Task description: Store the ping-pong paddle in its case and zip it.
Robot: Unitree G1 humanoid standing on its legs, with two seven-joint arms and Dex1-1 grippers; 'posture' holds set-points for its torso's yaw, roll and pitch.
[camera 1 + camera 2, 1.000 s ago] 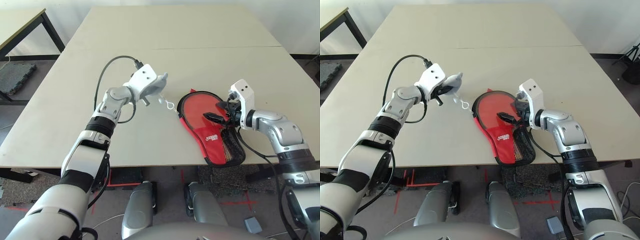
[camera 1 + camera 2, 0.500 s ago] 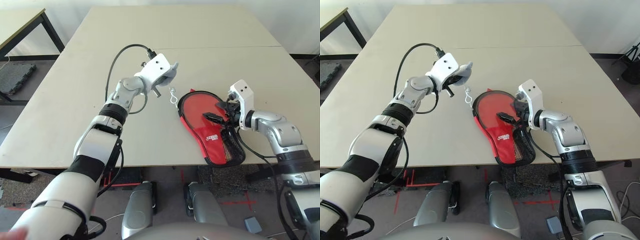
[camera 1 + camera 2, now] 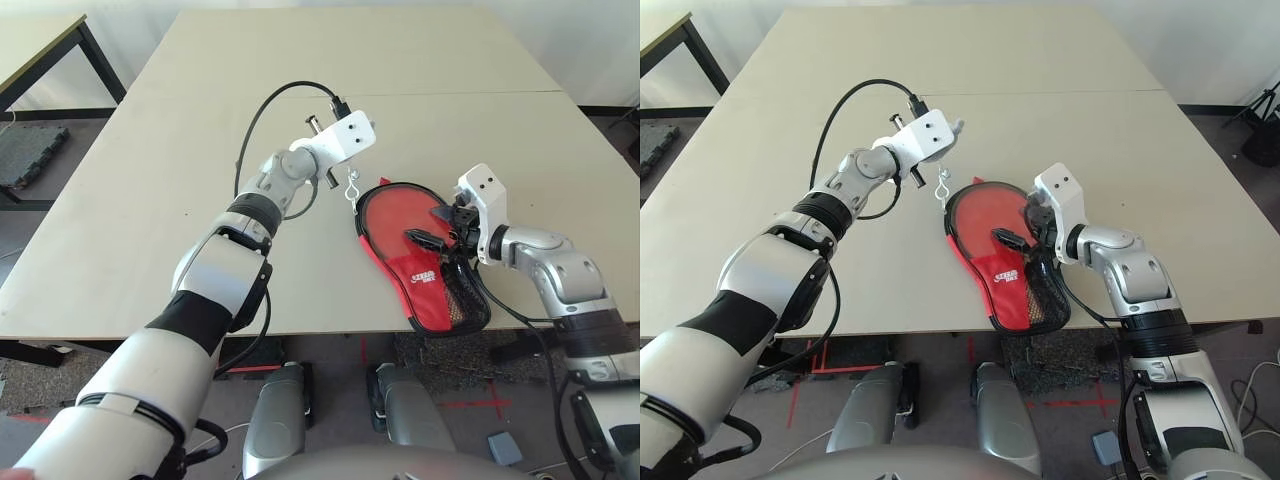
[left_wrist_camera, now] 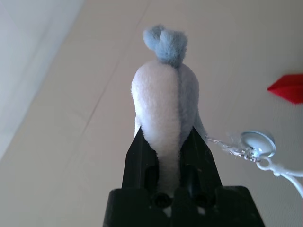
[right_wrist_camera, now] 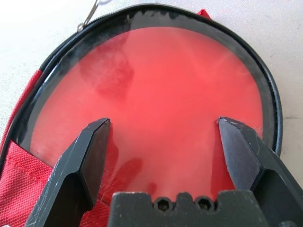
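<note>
Left tool is clamped on a little grey-white plush, held up above the table just left of the case, with a thin chain and clasp dangling off it. Right tool has its black fingers spread wide apart, hovering low right over the paddle face, gripping nothing.

The ping-pong paddle is sitting inside the case, which lies near the table's near edge, right of centre. You can see the round red rubber face, smooth and a bit shiny with some smudges, ringed by the black zipper trim. The handle end is hidden under the red fabric with the white logo and black mesh pocket. The case's narrow end points toward the near edge and hangs slightly past it.
</note>
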